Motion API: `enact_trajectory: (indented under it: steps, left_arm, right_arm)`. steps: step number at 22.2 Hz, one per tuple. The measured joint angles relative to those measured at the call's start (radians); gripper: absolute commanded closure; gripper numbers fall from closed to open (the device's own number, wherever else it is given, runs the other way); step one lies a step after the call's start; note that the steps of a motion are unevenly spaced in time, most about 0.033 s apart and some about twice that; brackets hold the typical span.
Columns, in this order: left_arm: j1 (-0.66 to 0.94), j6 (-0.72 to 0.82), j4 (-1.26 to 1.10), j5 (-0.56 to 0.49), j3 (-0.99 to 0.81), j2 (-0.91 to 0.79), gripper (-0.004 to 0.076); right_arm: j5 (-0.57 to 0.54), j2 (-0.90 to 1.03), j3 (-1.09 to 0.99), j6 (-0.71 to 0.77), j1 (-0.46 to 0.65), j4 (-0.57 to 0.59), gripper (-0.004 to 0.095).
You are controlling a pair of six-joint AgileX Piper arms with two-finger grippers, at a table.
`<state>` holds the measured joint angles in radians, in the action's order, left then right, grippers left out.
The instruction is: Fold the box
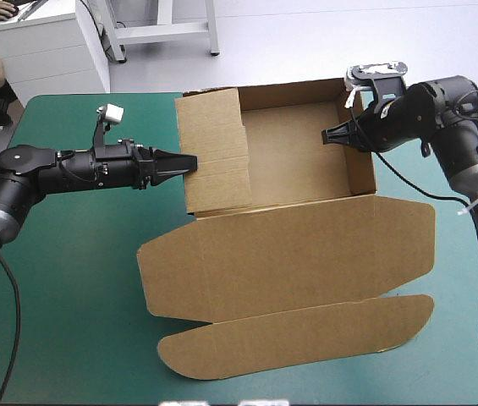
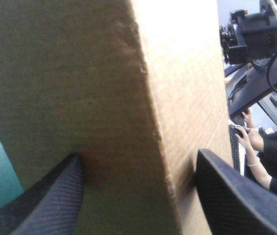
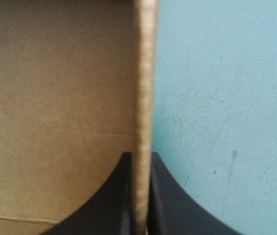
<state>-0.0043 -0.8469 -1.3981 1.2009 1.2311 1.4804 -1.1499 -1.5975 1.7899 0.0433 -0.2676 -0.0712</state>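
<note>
Box (image 1: 293,156), brown board, part-formed: open tray toward the far edge of the teal-green tabletop (image 1: 69,279). Lid (image 1: 306,254) lies flat toward the near edge, its rounded tuck flap (image 1: 298,334) nearest the robot. Far wall and right wall (image 1: 359,148) upright. Left wall (image 1: 215,152): broad folded panel, leaning in over the tray floor, not yet tucked down.

Left hand (image 1: 184,162): reaches in level from the left, black fingers apart, the folded edge of the left wall between them. Whether they press the board cannot be told.

Right hand (image 1: 333,135): clamped on the top edge of the right wall, one finger inside the tray and one outside, all but together on the sheet.

Step in hand, as judged: turning the left wall's panel over and down while the opposite wall is held steady.

Next move calls for pushing that panel inward and down until it seats against the tray floor. The right-side grip should be firm so the tray neither slides nor skews. Lid untouched.
</note>
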Motion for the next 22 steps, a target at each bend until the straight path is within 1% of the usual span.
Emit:
enact_trajectory:
  steps: [3,8,10,12,13,14,15,16,17,20,22]
  left_arm:
    - [0.0,0.004,0.003,0.0,0.0,0.0,0.0261]
    - [-0.003,0.054,0.009,0.0,0.012,0.0,0.0259]
    - [-0.017,0.09,0.048,-0.011,0.03,-0.001,0.0258]
    - [-0.063,0.171,0.159,-0.09,0.061,-0.017,0.0258]
    - [-0.104,0.245,0.264,-0.166,0.078,-0.039,0.0258]
    - [-0.121,0.279,0.309,-0.196,0.083,-0.048,0.0258]
    - [-0.165,0.371,0.426,-0.26,0.092,-0.069,0.0258]
    - [-0.182,0.411,0.472,-0.282,0.093,-0.077,0.0258]
    - [-0.224,0.512,0.587,-0.327,0.094,-0.09,0.0258]
    - [-0.292,0.704,0.773,-0.386,0.094,-0.101,0.0258]
    - [-0.303,0.781,0.82,-0.407,0.094,-0.101,0.0258]
  right_arm:
    - [0.0,0.0,0.0,0.001,0.0,-0.004,0.0922]
    - [-0.004,0.0,0.0,0.008,0.0,-0.014,0.0922]
    - [-0.005,0.0,0.0,0.008,-0.002,-0.018,0.0922]
    - [0.003,0.0,0.0,0.019,-0.034,0.017,0.0922]
    - [0.018,0.0,0.0,0.051,-0.067,0.06,0.0922]
    - [0.024,0.0,0.0,0.069,-0.087,0.089,0.0922]
    - [0.032,0.001,0.0,0.103,-0.122,0.143,0.0922]
    - [0.032,0.005,0.0,0.12,-0.14,0.166,0.0922]
    - [0.031,0.01,0.0,0.145,-0.168,0.197,0.0922]
    - [0.03,0.017,0.0,0.173,-0.204,0.23,0.0922]
    - [0.03,0.028,0.0,0.185,-0.221,0.246,0.0922]
